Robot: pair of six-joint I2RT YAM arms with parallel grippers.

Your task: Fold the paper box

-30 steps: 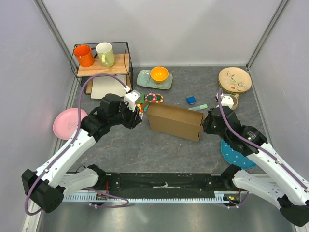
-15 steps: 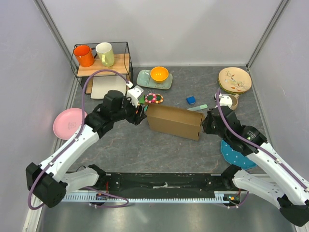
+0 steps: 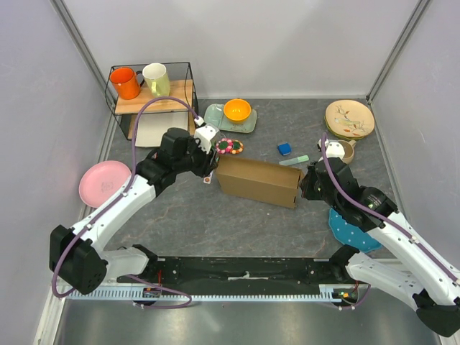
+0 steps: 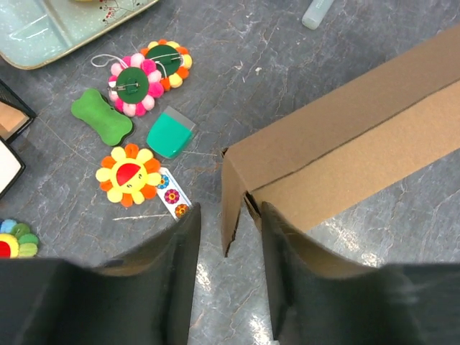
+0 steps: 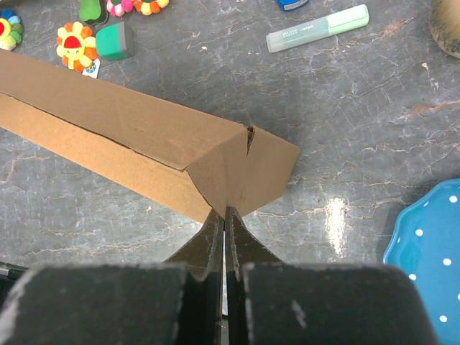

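Observation:
The paper box is a long brown cardboard shape lying across the middle of the table. My left gripper is at its left end and open. In the left wrist view a loose end flap hangs between the two fingers of the left gripper, and the right finger lies close against the box's end. My right gripper is at the box's right end. In the right wrist view the right gripper is shut, its tips touching the lower corner of the end flap.
Flower toys, a green bone shape and a teal block lie just left of the box. A wire shelf with mugs, a tray with an orange bowl, a pink plate, a patterned plate, a highlighter and a blue dotted plate surround it.
My left arm has swung toward the back and right, bringing its gripper around the box's left end flap. The box's left end shifted slightly. The right arm has not moved.

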